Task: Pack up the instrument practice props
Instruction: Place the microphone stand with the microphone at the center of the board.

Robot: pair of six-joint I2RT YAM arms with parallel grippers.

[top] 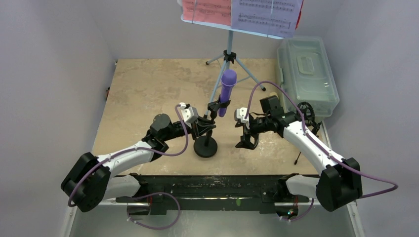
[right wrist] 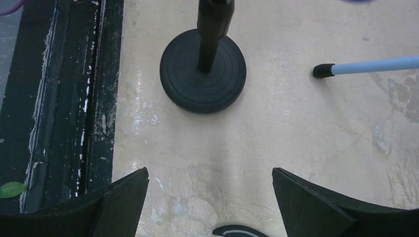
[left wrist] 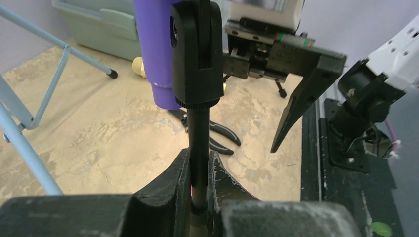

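Left fingers: closed narrow on the thin black shaft of the round-base pole, one finger on each side. The pole leans to the right over the mottled beige tabletop, near centre. Its disc base is matt and ringed. A clip at its top carries the smooth purple microphone.

Right fingers: spread wide, holding nothing, over tabletop just right of the base.

Both arms reach inward from the near corners, elbows bent.

Light-blue music desk, with red and white pages, stands far centre on tripod legs.
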